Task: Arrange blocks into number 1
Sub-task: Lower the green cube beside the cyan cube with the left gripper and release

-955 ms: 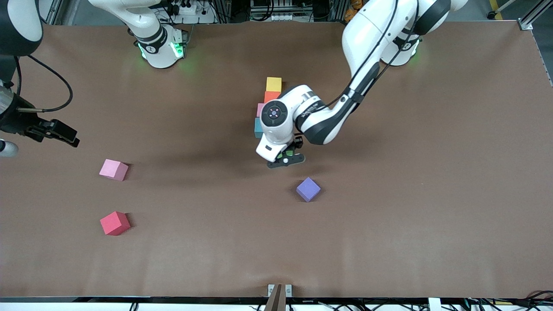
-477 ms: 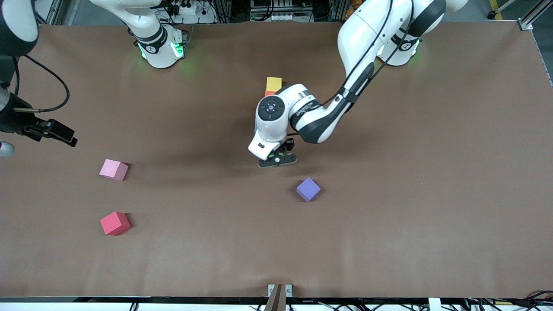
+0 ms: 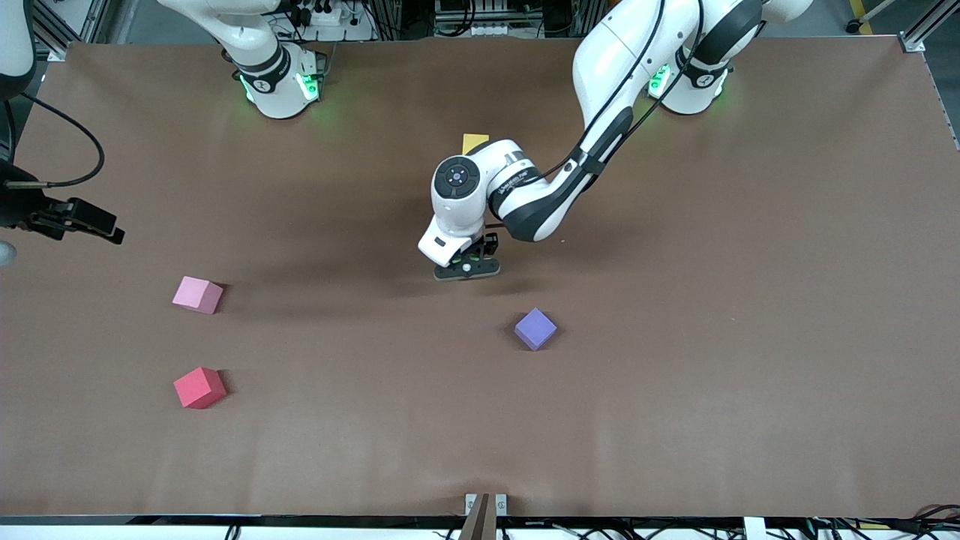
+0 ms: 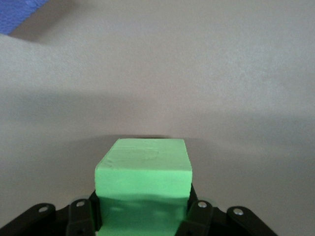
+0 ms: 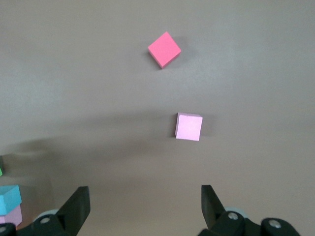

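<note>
My left gripper [image 3: 466,268] is shut on a green block [image 4: 142,179] and hangs low over the table, between the row of blocks and the purple block [image 3: 535,328]. In the front view the left arm covers the row, so only the yellow block [image 3: 474,141] shows. A light blue block [image 5: 10,198] with a pink one [image 5: 11,216] against it shows in the right wrist view. My right gripper [image 3: 82,221] is open and empty at the right arm's end of the table, over bare surface. A loose pink block [image 3: 197,294] and a red block [image 3: 199,387] lie there.
The brown table [image 3: 712,337] is bare toward the left arm's end. A small metal bracket [image 3: 484,504] sits at the table edge nearest the front camera. The arms' bases [image 3: 279,82] stand along the edge farthest from that camera.
My left gripper, still holding the green block, has moved toward the row and the right arm's end; its arm now covers the orange, pink and light blue blocks. The right gripper has drifted slightly.
</note>
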